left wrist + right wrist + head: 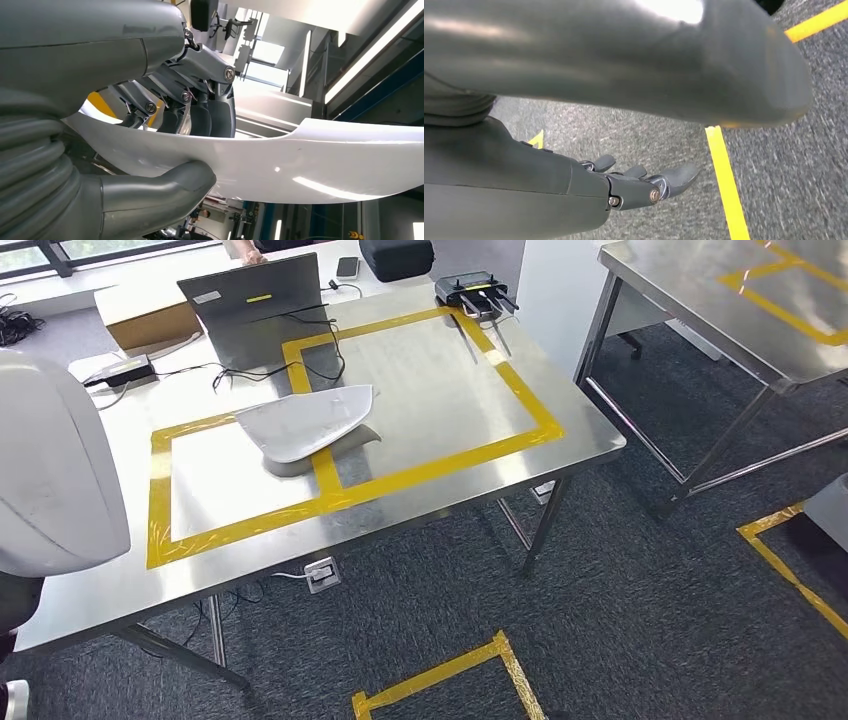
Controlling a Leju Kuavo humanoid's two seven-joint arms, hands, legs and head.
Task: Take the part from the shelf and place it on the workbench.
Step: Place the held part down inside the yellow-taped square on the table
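Observation:
My left hand (150, 65) grips a white curved part (300, 160), thumb under it and fingers over its upper face. In the head view that held part (50, 470) looms large at the left edge, over the near left corner of the steel workbench (560, 455). A second pale grey-white part (305, 425) lies on the bench across the strip of yellow tape (325, 475) that divides two marked rectangles. My right hand (634, 187) hangs above the grey carpet, fingers stretched out and holding nothing.
At the bench's far side stand a laptop (265, 305) with cables, a cardboard box (150, 320), a black case (395, 255) and a remote controller (475, 290). A second steel table (740, 290) stands to the right. Yellow tape marks (450, 670) the floor.

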